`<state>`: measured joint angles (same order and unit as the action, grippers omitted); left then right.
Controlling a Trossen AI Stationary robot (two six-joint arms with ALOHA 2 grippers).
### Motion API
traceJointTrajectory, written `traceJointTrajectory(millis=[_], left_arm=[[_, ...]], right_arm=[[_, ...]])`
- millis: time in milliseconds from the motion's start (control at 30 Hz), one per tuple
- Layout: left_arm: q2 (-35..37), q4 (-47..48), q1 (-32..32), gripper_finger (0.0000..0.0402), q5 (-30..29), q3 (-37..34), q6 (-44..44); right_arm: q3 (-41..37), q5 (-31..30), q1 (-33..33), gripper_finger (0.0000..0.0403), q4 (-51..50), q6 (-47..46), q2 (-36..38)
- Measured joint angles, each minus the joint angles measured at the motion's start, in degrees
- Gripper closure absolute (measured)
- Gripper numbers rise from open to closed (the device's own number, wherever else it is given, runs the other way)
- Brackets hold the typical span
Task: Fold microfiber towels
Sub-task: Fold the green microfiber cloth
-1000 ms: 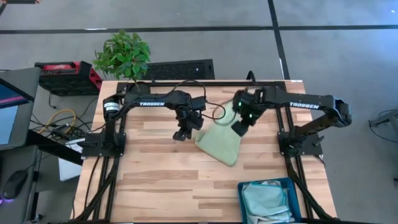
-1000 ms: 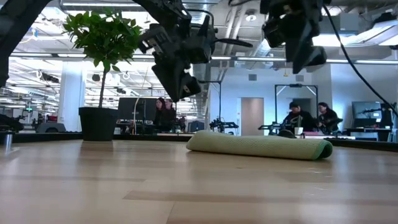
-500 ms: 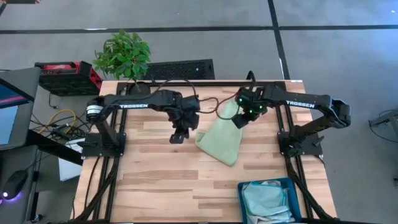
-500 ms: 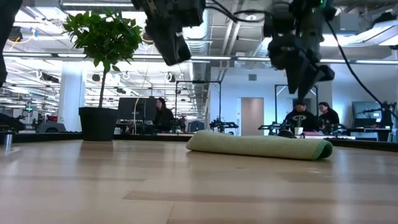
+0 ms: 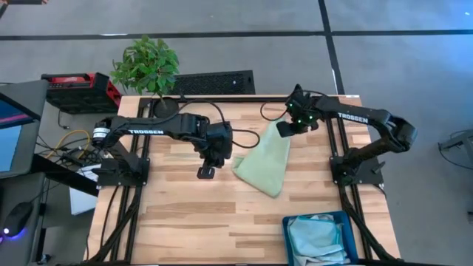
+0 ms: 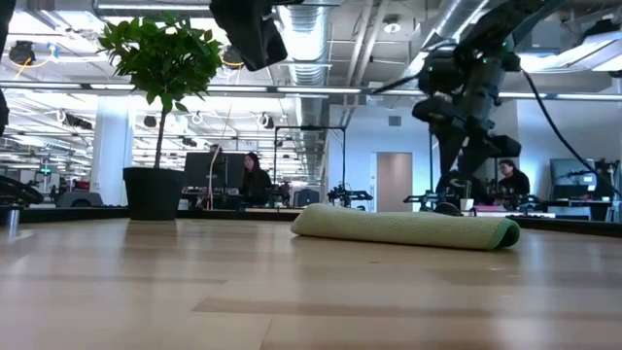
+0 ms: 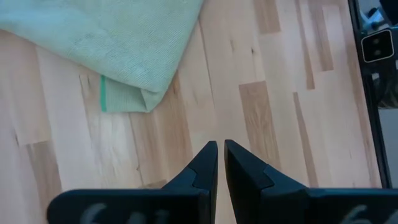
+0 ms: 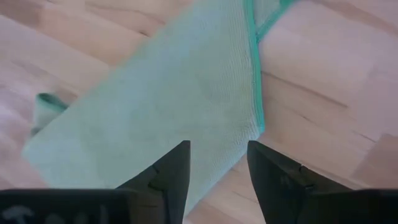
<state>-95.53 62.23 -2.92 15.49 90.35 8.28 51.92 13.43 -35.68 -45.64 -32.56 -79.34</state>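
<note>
Potted plant (image 5: 145,65) at back of table (image 5: 185,214); teal bin (image 5: 290,229).

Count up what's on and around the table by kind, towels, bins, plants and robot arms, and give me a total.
Towels: 2, a light green towel on the table and a light blue towel in the bin; any under it are hidden
Bins: 1, the teal bin
Plants: 1, the potted plant
Robot arms: 2
Total: 6

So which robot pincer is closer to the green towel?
The right one. The right pincer is open, right over the far corner of the green towel. The left pincer is shut, over bare wood just beside the towel's near left edge.
</note>
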Motion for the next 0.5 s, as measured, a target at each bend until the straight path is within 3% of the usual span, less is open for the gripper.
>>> traceJointTrajectory(millis=[500], left_arm=[[0.0, 0.0, 1.3, 0.0382, -1.4, 0.0, -0.1]], right_arm=[[0.0, 0.0, -2.4, 0.0223, 4.1, 3.1, -13.4]])
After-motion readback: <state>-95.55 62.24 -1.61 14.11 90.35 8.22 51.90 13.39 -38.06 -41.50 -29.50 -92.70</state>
